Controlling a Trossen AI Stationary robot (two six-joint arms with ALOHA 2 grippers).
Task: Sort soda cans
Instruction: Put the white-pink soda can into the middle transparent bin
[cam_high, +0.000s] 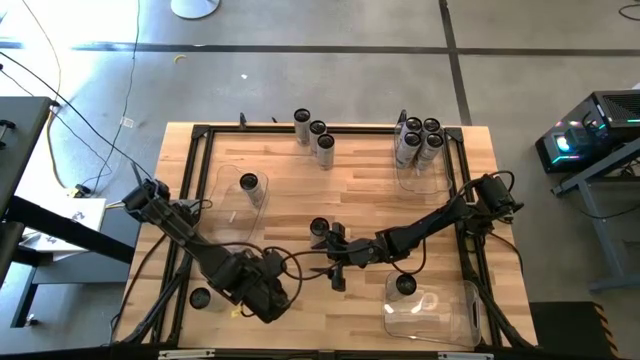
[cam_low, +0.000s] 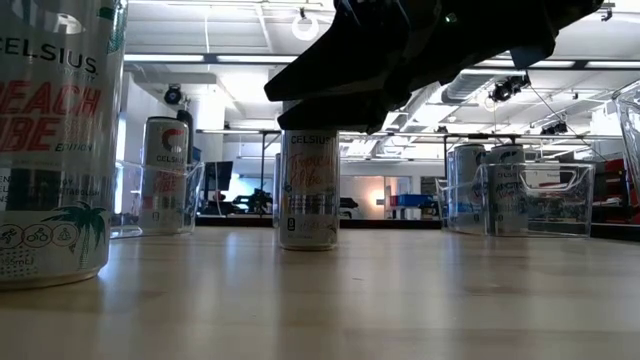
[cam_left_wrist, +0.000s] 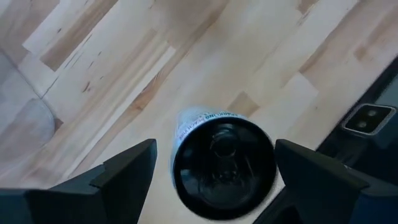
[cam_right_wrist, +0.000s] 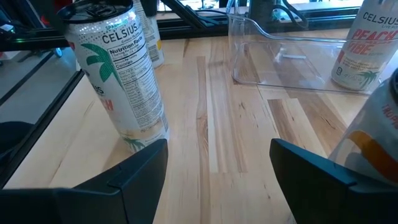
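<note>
In the left wrist view a soda can stands upright on the wood; its dark round top shows from above. My left gripper hangs open over this can near the table's front left, pointing steeply down, one finger on each side and neither touching. The gripper hides the can in the high view. My right gripper stands open at mid-table, pointing toward the left edge, with bare wood between its fingers. Another can stands just outside its far finger.
A can stands by the front left rail. A clear bin at the left holds one can. Three cans stand at the far edge. The far-right bin holds several. The near-right bin holds one.
</note>
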